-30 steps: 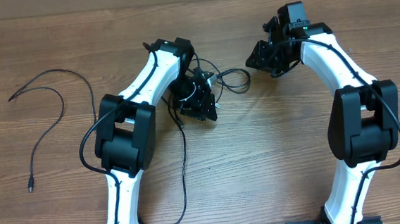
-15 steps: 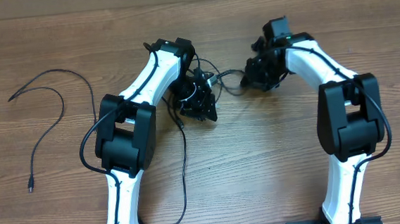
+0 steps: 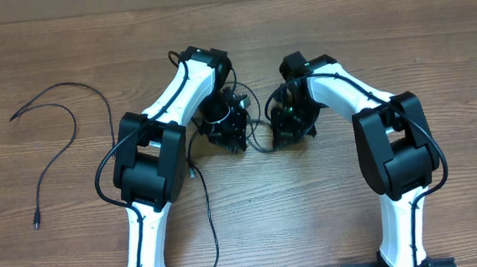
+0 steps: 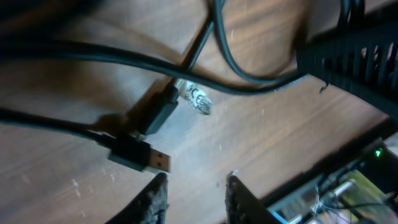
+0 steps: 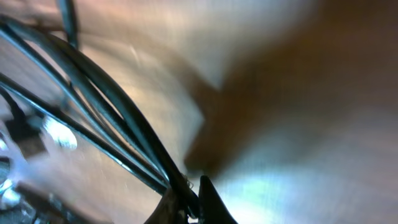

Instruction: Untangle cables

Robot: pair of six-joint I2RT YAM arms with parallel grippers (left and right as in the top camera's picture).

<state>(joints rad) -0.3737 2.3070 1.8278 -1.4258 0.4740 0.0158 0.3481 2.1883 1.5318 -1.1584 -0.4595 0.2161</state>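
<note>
Wood table point(image 4: 280, 143) bears cables point(image 4: 132, 153); print on silver plug point(image 4: 194, 98) illegible.

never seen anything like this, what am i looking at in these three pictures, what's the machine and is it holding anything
These are two robot arms at a wooden table, the left arm and the right arm, each ending in a two-finger gripper. The wide picture is from a camera above the table; the two close-ups are from a camera on each wrist. One loose cable lies off to the left, and a cable bundle sits between the grippers. The right gripper is shut, and strands of the bundle run into its fingertips, but it does not pinch them. The left gripper is open and holds nothing; in front of it lie a USB plug and a silver-tipped plug.
</note>
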